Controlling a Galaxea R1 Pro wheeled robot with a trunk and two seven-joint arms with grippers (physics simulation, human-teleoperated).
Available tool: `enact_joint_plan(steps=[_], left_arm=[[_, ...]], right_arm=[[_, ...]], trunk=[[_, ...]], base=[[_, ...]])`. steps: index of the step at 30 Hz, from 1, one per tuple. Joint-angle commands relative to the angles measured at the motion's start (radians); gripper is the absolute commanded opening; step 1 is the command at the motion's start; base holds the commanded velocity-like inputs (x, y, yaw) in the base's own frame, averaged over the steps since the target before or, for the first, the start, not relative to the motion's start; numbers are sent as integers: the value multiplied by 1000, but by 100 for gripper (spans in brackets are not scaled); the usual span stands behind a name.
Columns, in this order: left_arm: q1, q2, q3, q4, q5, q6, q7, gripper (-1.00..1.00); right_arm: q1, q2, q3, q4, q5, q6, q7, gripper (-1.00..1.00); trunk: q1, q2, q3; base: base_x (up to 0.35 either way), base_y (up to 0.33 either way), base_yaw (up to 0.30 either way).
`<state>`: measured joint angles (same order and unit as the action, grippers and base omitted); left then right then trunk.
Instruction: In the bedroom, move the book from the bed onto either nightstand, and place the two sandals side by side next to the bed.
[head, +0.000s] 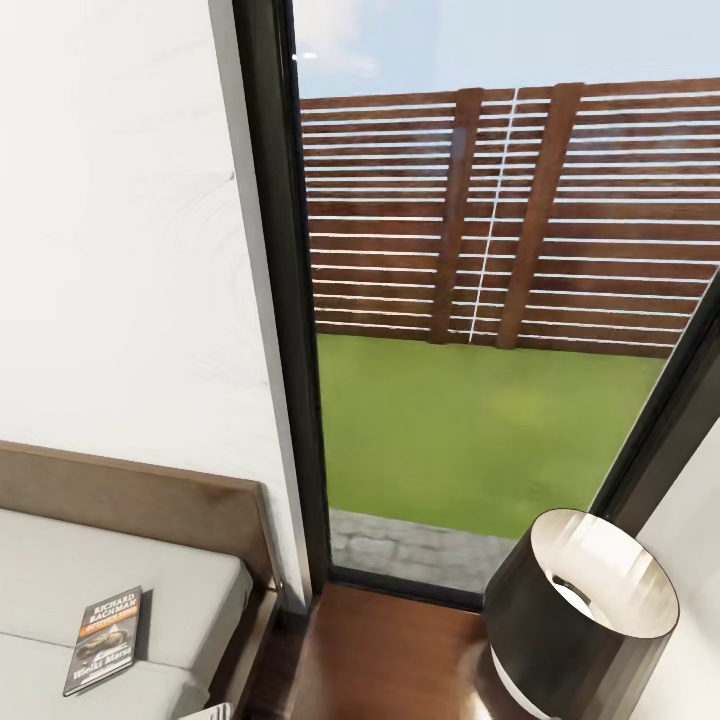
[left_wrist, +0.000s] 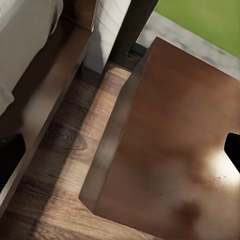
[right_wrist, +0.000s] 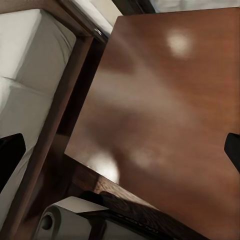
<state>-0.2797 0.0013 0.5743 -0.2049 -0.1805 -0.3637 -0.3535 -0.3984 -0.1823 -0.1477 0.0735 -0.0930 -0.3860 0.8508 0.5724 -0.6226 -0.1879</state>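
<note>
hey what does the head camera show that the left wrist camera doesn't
Head view: the book lying on the bed's mattress, the lamp at lower right, and through the window a lawn and a slatted wooden fence.
Left wrist view: the nightstand top from above, the plank floor in the gap beside it, and dark fingertips at the picture's edges.
Both: the bed frame, the white wall, the dark window frame and some grass outside.

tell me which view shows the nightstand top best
The right wrist view: the nightstand top spreads glossy and bare beside the bed. The left wrist view shows two corners, one side and much of the top. The head view catches just a strip by the lamp.
</note>
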Motion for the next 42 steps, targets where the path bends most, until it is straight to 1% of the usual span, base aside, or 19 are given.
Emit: enact_joint_plan(steps=[1,6,10,12,13,14,15,16,17,20,25,28,29,30,32,35,38,41,42], left_arm=[[-1,0,9,1,-10,-4,-4,100],[-1,4,11,-4,-8,-3,-23,100],[-1,41,28,-37,14,5,-217,100],[-2,58,55,-105,79,46,-306,100],[-1,64,68,-153,124,93,-333,100],[-1,67,72,-179,148,123,-342,100],[-1,75,79,-234,190,192,-356,100],[-1,80,81,-263,209,229,-360,100],[-1,90,85,-320,239,302,-367,100],[-1,115,89,-424,273,422,-375,100],[-1,153,94,-534,302,529,-381,100],[-1,197,103,-585,356,616,-382,100],[-1,230,105,-595,400,652,-382,100],[-1,242,105,-597,416,661,-382,100],[-1,285,106,-601,485,685,-381,100],[-1,311,107,-603,546,699,-379,100],[-1,319,107,-603,565,703,-378,100],[-1,322,107,-603,573,704,-377,100],[-1,323,107,-603,574,704,-377,100]], right_arm=[[-2,0,0,5,-10,-2,7,100],[-2,0,0,5,-10,-2,7,100],[-2,0,0,5,-10,-2,6,100],[-2,0,0,5,-10,-2,5,100],[-2,0,0,5,-10,-2,5,100],[-2,0,0,5,-10,-2,5,100],[-2,0,0,5,-10,-2,5,100],[-2,0,0,5,-10,-2,5,100],[-2,0,0,5,-10,-2,4,100],[-2,0,0,5,-10,-2,4,100],[-2,1,0,5,-10,-2,4,100],[-2,1,0,5,-10,-3,4,100],[-2,1,0,5,-9,-3,5,100],[-2,1,0,5,-9,-4,5,100],[-2,1,1,5,-6,-5,8,100],[-2,2,4,5,9,-6,9,100],[-2,3,8,6,44,-6,11,100],[-2,19,11,6,112,-3,12,100],[-2,37,11,6,150,0,12,100]], trunk=[[0,-1,-2],[0,-1,-2],[0,-1,-2],[0,-1,-2],[0,-1,-2],[0,-1,-2],[0,-1,-2],[0,-1,-2],[0,-1,-2],[0,-1,-2],[0,-1,-2],[0,-1,-2],[0,-1,-2],[0,-1,-2],[0,-1,-2],[0,-1,-2],[0,-1,-2],[0,-1,-2],[0,-1,-2]], base=[[0,0,0],[0,0,0],[0,0,0],[0,0,0],[0,0,0],[0,0,0],[0,0,0],[0,0,0],[0,0,0],[0,0,0],[0,0,0],[0,0,0],[0,0,0],[0,0,0],[0,0,0],[0,0,0],[0,0,0],[0,0,0],[0,0,0]])
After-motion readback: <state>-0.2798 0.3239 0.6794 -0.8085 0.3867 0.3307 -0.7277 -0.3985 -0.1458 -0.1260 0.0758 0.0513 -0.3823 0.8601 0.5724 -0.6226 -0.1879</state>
